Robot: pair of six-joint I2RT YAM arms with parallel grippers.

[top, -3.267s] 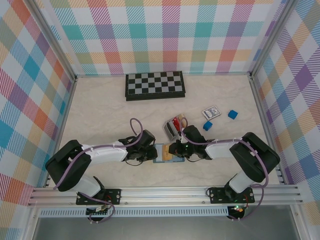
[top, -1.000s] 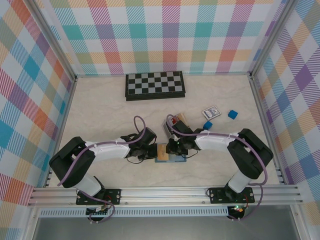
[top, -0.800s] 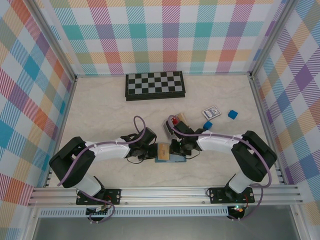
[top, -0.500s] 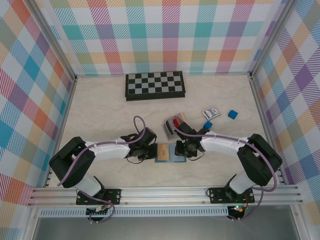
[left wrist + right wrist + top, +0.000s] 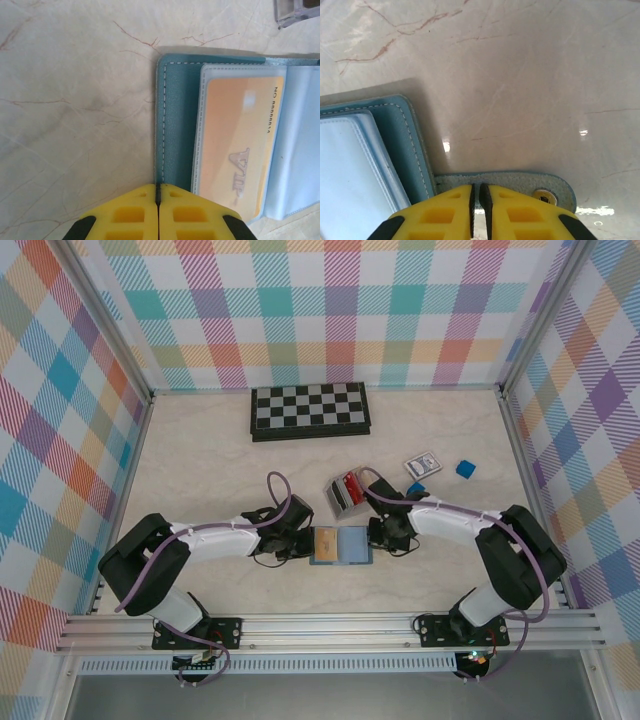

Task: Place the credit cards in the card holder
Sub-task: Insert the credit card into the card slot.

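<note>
Top external: card holder [image 5: 340, 546] lies open on table [image 5: 200, 470] btwn both arms, tan card [image 5: 325, 544] in its left half. Left wrist: left end effector [image 5: 158, 196] pinched tight at holder's teal edge; card sits in clear pocket. Right wrist: right end effector [image 5: 479, 195] nearly closed, thin slit, over snap strap [image 5: 520, 182]; grip unclear.

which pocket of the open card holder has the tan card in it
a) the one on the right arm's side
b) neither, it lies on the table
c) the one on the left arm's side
c: the tan card sits under the clear sleeve of the card holder just ahead of the left gripper.
</note>
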